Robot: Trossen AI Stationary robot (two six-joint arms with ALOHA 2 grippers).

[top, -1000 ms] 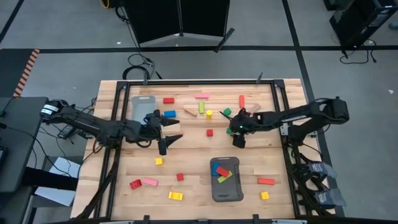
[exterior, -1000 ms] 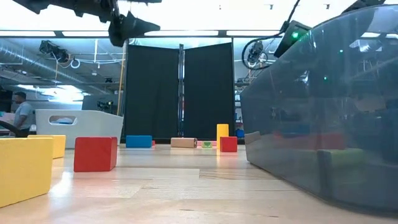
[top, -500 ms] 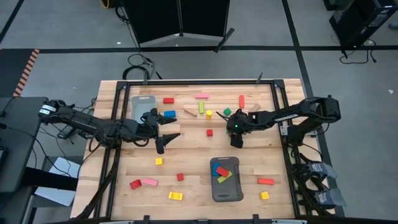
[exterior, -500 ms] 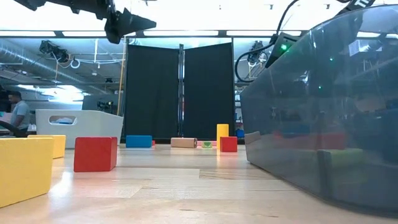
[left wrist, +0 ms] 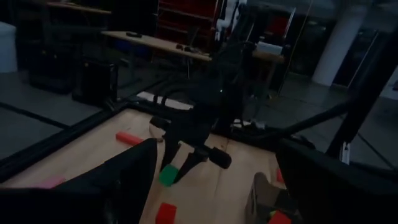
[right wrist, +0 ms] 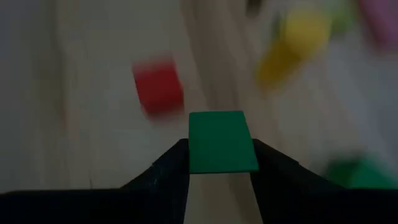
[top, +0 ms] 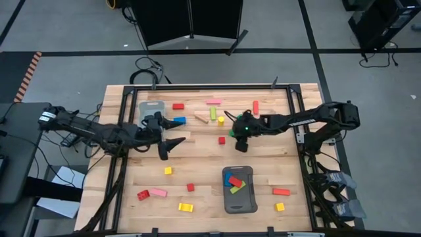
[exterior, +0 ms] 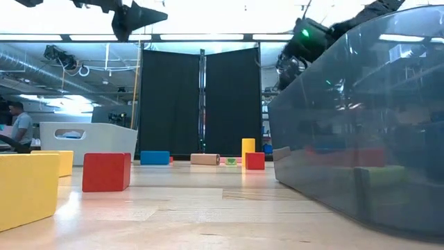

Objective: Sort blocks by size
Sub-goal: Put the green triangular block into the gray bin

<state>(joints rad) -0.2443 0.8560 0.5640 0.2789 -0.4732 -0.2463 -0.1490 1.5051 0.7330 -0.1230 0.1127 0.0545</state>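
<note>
Right gripper [right wrist: 219, 165] pinching a green block [right wrist: 222, 141] above the bench [top: 204, 171].
It hangs near a small red cube [top: 222, 140]; the left gripper [top: 170, 144], fingers spread, hovers beside the empty grey tray [top: 148, 109].

A grey floor [top: 66, 39] crossed by dark lines surrounds the wooden table [top: 204, 168]; a black folding screen [top: 191, 20] stands just beyond the table's far edge, and in the low view it rises as two dark panels [exterior: 200, 101]; long ceiling lights [exterior: 208, 37] glow above; ducts and pipes [exterior: 62, 59] run along the upper left; a person [exterior: 21, 128] stands far off at the left; another wooden table [left wrist: 155, 45] shows in the dim room.
</note>
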